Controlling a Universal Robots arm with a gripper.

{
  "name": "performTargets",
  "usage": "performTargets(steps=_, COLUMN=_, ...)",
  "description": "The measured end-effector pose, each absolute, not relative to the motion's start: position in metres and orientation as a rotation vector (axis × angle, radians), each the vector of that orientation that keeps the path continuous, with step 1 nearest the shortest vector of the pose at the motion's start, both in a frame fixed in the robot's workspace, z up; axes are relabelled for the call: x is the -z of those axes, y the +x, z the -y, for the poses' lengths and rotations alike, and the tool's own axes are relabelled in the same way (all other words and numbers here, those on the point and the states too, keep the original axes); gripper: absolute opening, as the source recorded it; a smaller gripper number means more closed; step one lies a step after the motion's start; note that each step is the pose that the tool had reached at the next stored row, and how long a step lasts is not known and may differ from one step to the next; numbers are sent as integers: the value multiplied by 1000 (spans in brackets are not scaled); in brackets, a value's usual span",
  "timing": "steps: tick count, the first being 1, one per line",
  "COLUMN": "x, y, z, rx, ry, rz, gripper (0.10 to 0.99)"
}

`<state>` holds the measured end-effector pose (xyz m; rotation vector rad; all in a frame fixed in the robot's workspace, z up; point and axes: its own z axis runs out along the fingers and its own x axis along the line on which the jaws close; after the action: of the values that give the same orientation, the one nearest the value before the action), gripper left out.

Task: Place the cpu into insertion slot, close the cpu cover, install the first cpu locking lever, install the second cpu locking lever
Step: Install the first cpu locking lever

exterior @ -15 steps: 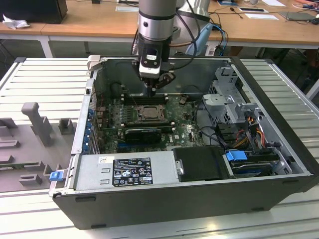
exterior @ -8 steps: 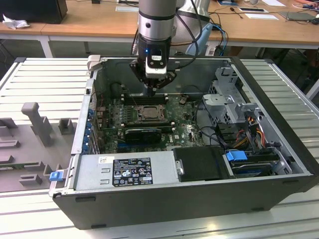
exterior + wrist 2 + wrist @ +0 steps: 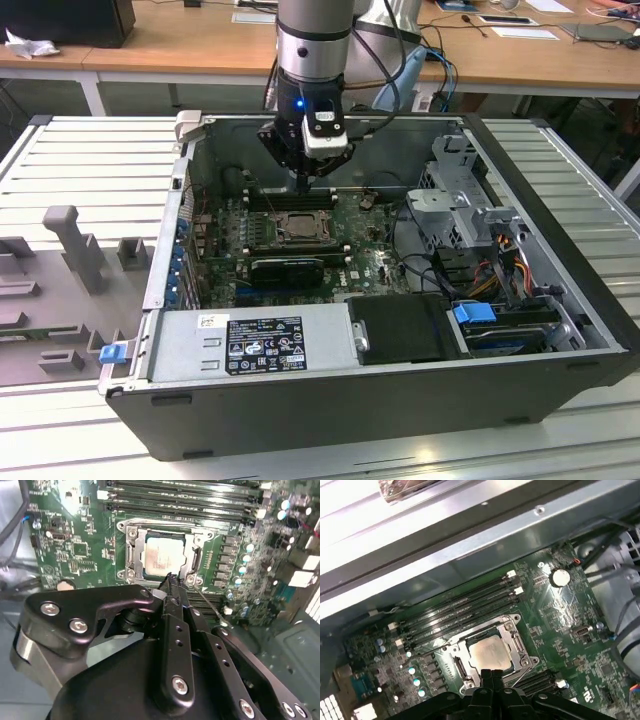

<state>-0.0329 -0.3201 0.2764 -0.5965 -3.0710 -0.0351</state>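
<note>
We see the cpu [image 3: 161,557] lying flat in the insertion slot [image 3: 288,228] on the green board [image 3: 70,555] inside the open computer case [image 3: 400,400]. The cpu cover [image 3: 131,550] is down around it like a frame. The hand [image 3: 170,581] hangs just over one edge of the cover, and its two fingers [image 3: 177,640] are pressed close together with nothing that we can see between them.

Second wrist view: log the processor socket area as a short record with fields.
cpu: small square chip with silvery-grey metal top, seated in the socket
socket: square black metal-rimmed slot on green circuit board
cover: thin silver-grey metal frame, lying flat around the chip
hand: black hand, fingertips together, at the socket's edge
</note>
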Motion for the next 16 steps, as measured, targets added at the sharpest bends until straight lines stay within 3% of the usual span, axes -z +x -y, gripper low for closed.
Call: performTargets(steps=16, x=-276, y=-34, z=320, rx=33, ry=-121, rz=3128, gripper=106)
